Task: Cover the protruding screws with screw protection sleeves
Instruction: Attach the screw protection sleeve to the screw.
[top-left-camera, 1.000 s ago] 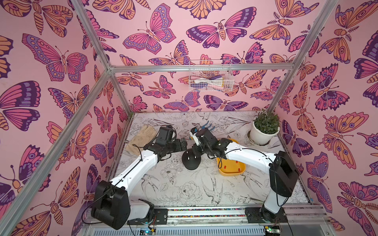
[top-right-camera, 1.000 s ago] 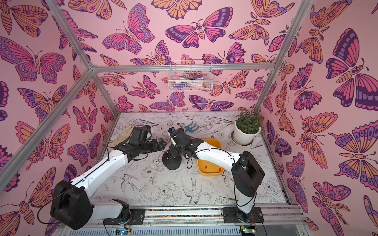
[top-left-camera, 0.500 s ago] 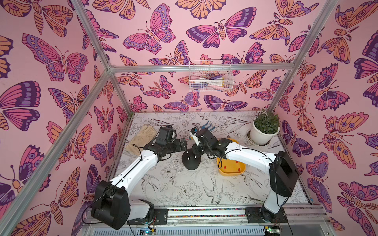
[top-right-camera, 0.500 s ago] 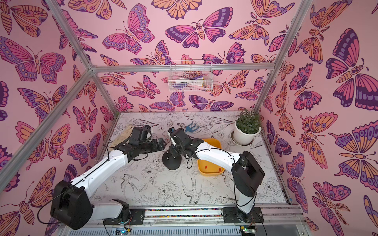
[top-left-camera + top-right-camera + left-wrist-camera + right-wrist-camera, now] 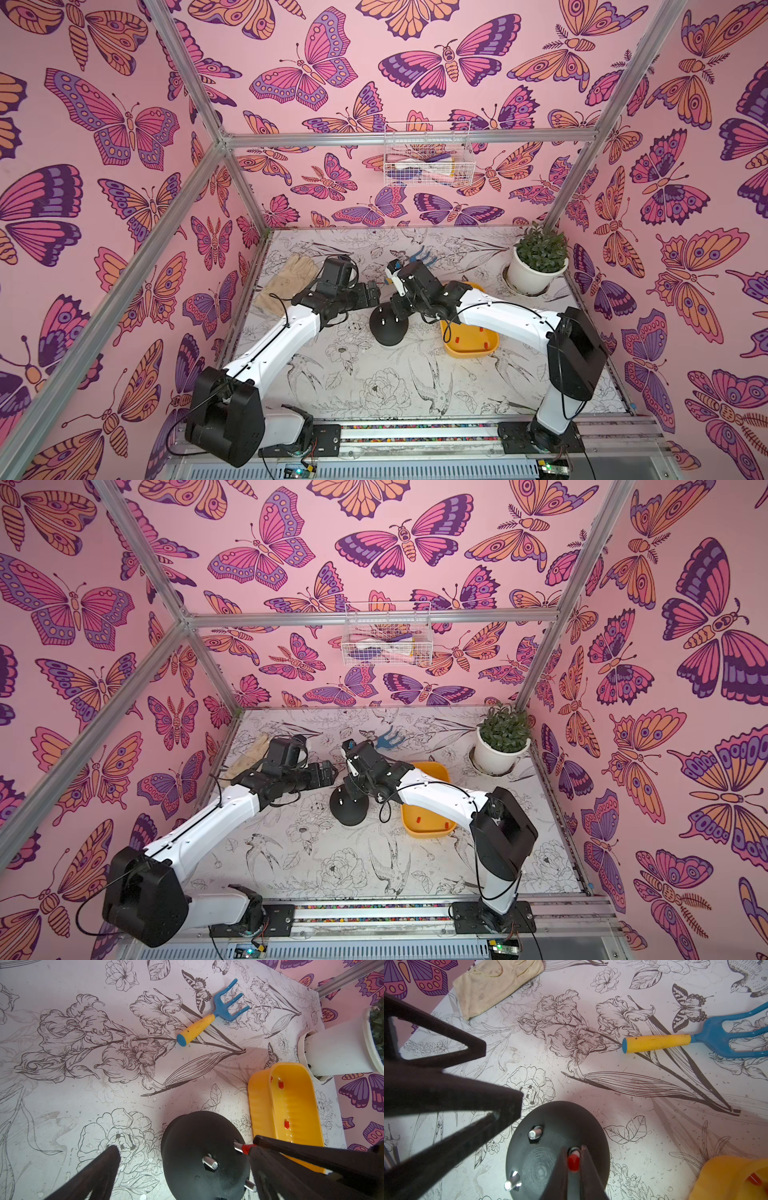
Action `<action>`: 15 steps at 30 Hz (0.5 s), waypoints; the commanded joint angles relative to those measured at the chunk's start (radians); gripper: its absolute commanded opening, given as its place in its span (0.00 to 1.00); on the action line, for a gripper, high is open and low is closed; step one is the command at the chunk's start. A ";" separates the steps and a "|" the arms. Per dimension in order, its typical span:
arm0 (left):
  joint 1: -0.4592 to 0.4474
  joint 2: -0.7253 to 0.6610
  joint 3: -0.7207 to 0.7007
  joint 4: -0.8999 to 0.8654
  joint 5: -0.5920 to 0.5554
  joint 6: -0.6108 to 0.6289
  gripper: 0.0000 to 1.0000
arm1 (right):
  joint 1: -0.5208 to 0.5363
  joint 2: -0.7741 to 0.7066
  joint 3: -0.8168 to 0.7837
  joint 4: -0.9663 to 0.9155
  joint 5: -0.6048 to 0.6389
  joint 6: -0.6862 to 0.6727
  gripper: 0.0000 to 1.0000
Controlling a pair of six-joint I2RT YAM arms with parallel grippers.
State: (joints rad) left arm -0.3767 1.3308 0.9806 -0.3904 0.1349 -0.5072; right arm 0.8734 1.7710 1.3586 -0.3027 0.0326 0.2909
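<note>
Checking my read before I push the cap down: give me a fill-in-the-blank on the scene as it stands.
The right gripper is shut on a ___ sleeve.
It holds it at one screw on the black dome; ___ other screws stand bare.
The spare sleeves lie in the ___ tray.
The left gripper has its jaws ___.
Missing: red; three; yellow; open.

Dome [image 5: 388, 330] mid-table, tray [image 5: 469, 354] with sleeves [image 5: 281, 1084] just right, plant [image 5: 538, 266] back right, glove [image 5: 286, 278] back left, rake [image 5: 422, 255] behind.
</note>
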 commanded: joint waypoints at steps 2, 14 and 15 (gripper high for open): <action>0.009 0.005 -0.020 0.007 0.011 -0.007 1.00 | 0.010 0.002 0.017 -0.014 -0.011 0.010 0.14; 0.009 0.005 -0.021 0.008 0.012 -0.010 1.00 | 0.010 0.009 0.025 -0.014 -0.022 0.011 0.14; 0.009 0.005 -0.020 0.008 0.012 -0.010 1.00 | 0.010 0.010 0.027 -0.014 -0.022 0.011 0.14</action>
State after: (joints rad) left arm -0.3767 1.3308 0.9787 -0.3904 0.1349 -0.5076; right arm 0.8734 1.7710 1.3586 -0.3027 0.0223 0.2909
